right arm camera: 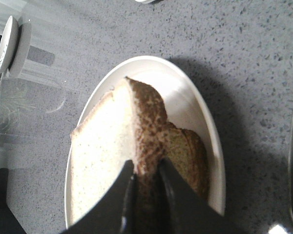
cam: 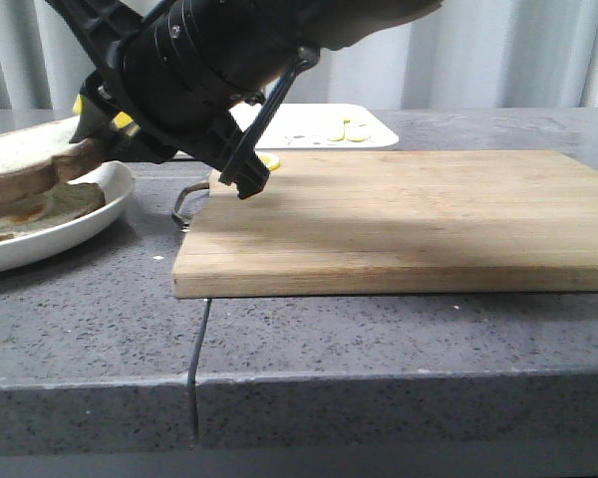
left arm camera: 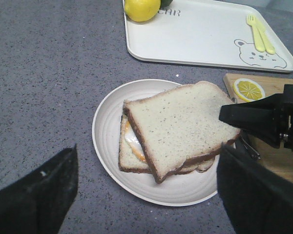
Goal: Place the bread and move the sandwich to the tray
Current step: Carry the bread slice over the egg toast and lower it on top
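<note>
A round white plate [left arm camera: 107,141] carries a lower bread slice with a fried egg [left arm camera: 134,144]. The bread [left arm camera: 180,129], a pale seeded slice with a dark crust, lies askew over the egg. My right gripper [right arm camera: 145,170] is shut on the crust of this top slice at the edge nearest the cutting board. It also shows in the left wrist view [left arm camera: 224,114] and in the front view [cam: 98,147], where the slice [cam: 30,164] is above the plate [cam: 80,224]. My left gripper [left arm camera: 149,151] is open and empty above the plate's near side. The white tray [left arm camera: 200,39] lies beyond the plate.
A wooden cutting board [cam: 399,214] fills the table's middle, with a metal handle [cam: 184,204] toward the plate and a lemon slice [left arm camera: 249,88] at its corner. The tray holds a lemon [left arm camera: 141,9] and yellow cutlery [left arm camera: 259,31]. The right arm reaches across the board's left end.
</note>
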Motion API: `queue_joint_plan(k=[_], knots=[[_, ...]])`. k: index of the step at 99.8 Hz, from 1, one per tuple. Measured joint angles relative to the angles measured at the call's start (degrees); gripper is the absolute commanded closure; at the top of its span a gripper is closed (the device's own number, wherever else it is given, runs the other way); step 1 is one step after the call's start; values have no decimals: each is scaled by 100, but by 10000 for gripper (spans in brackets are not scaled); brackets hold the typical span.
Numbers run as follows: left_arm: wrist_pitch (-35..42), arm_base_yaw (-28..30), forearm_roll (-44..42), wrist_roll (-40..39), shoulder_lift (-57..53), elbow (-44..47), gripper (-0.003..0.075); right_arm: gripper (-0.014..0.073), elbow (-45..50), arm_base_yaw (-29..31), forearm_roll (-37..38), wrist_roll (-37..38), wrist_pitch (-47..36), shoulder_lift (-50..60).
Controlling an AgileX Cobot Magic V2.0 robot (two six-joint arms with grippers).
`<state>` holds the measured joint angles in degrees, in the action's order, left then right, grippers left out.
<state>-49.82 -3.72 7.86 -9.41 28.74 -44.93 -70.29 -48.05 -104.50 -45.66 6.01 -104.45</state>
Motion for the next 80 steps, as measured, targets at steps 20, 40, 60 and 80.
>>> queue_joint_plan(k=[20,40,60,80], knots=[[0,0,0,0,0,0,176,405,0,0,0,0,0,0],[0,0,0,0,0,0,176,199,0,0,0,0,-33,0],[0,0,0,0,0,0,176,162,0,0,0,0,-93,0],[0,0,0,0,0,0,176,162,0,0,0,0,-148,0]])
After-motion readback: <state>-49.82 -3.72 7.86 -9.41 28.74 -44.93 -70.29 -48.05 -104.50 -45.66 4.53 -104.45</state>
